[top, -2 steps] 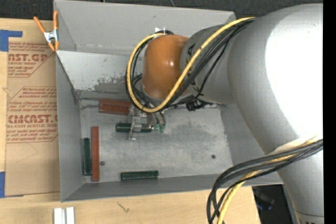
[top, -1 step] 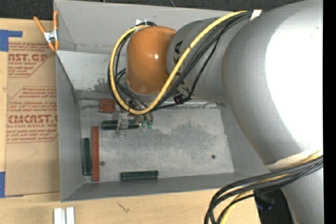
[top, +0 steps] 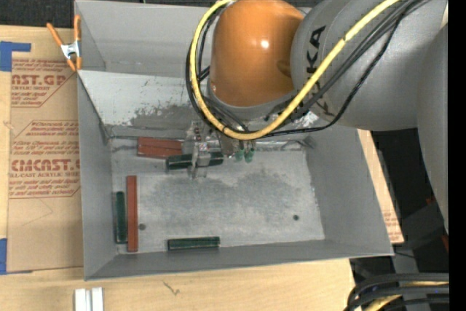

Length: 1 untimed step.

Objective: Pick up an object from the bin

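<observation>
Lying along the left wall of the grey bin (top: pixel 342 178), a dark green stick (top: pixel 119 217) and a red stick (top: pixel 132 213) sat side by side. Farther right, towards the back, a red-brown block (top: pixel 159 148) rested near a short dark green bar (top: pixel 178 163); a green stick (top: pixel 194 244) lay by the front wall. The gripper (top: pixel 198 159) stood at the bar's right end; whether it was clenched or released could not be told.

Grey metal bin (top: pixel 247 200) with a scratched floor. Far left: a red-brown block (top: pixel 159 148), a short green stick (top: pixel 177 164) just beside it. Near left: a red stick (top: pixel 132 213) side by side with a dark green bar (top: pixel 119 217), and a green stick (top: pixel 194 244) by the near wall.
</observation>
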### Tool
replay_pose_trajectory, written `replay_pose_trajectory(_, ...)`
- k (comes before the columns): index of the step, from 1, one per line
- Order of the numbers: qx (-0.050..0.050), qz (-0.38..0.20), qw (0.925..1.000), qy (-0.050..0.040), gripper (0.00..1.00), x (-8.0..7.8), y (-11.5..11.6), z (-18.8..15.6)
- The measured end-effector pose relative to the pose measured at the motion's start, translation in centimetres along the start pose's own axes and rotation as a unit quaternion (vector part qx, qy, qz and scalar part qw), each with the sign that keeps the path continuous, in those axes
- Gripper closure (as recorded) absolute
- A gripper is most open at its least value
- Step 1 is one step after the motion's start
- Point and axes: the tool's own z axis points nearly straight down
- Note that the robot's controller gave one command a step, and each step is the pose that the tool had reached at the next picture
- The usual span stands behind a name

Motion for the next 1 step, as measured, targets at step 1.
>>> replay_pose_trajectory(1,0.0,0.0,1.0,0.0002,1.0,0.01,0.0,0.01)
